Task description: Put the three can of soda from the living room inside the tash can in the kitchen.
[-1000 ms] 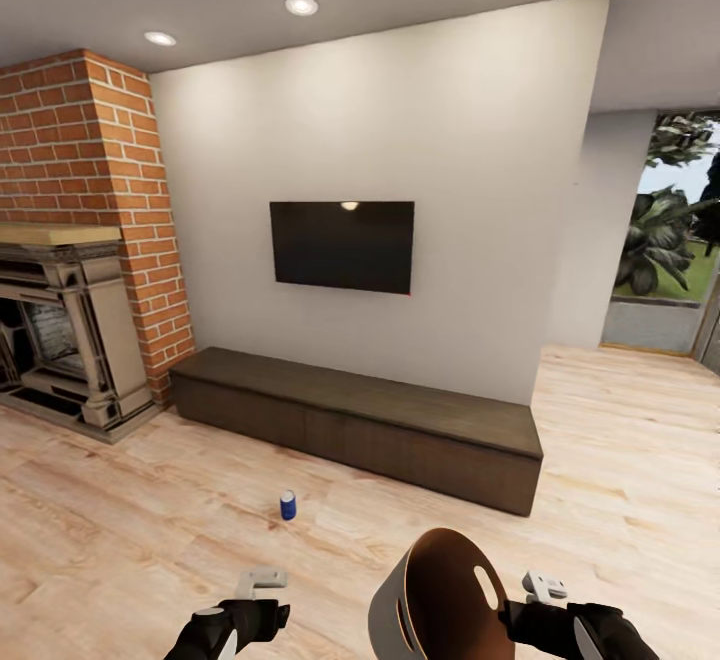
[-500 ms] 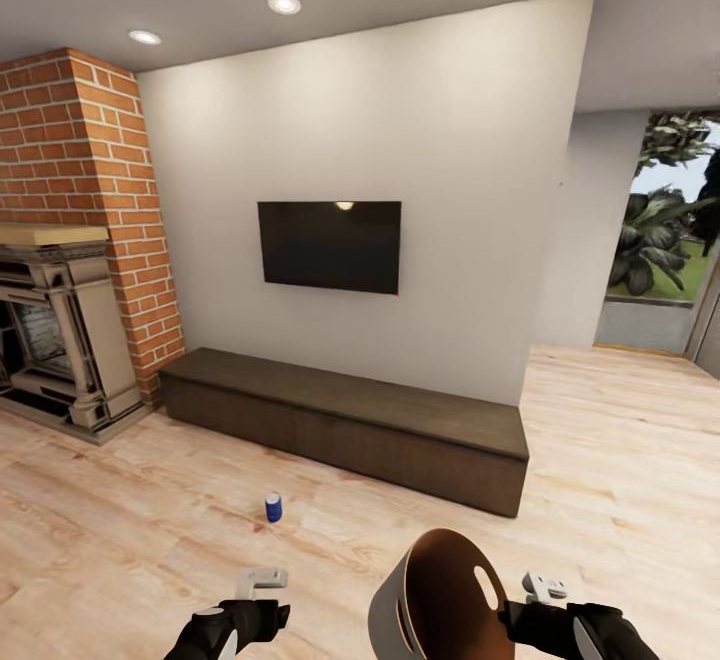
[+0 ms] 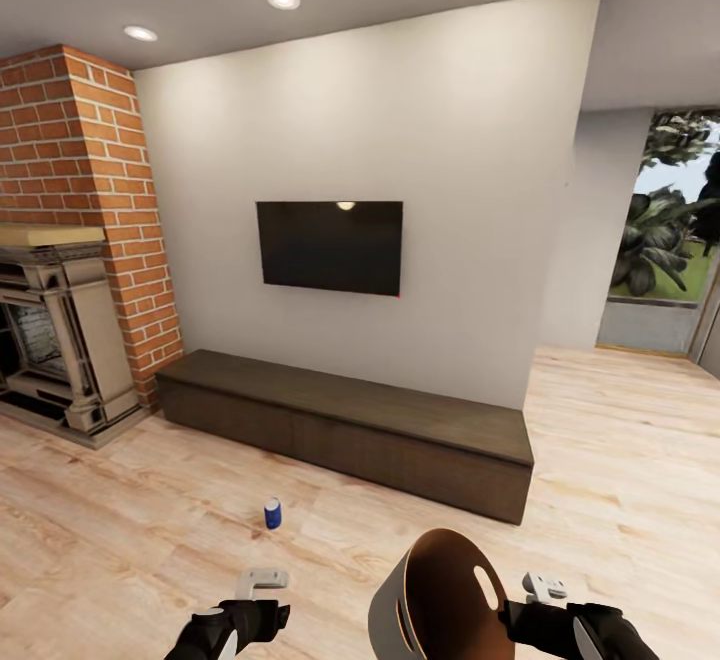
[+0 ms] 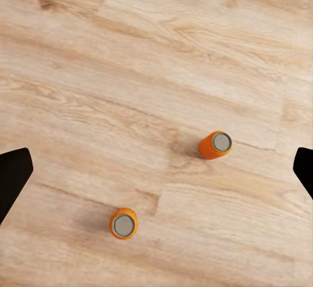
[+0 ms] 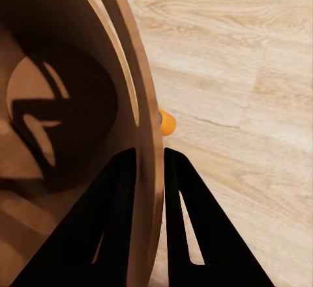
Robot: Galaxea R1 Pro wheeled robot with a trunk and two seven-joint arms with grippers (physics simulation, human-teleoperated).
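Right claw (image 5: pixel 149 169): clenched on the rim of the tash can (image 3: pixel 440 595), one finger inside the wall and one outside; the can is held tilted, its tan inside shown.
Left claw (image 4: pixel 156 169): released, fingers spread wide over the floor (image 3: pixel 120 530), nothing between them.
Orange cans: two (image 4: pixel 214 145) (image 4: pixel 123 223) are seen upright on the floor below the left claw, well apart from each other.
Blue can (image 3: pixel 272 513): upright on the floor, between the left claw and the low cabinet (image 3: pixel 350 425).
Writing: none can be read on any can.
Beyond the cabinet: black TV (image 3: pixel 330 246) on the wall; brick column (image 3: pixel 90 200) beside it.
Change: the whole head view has shifted slightly; the claws are held as before.
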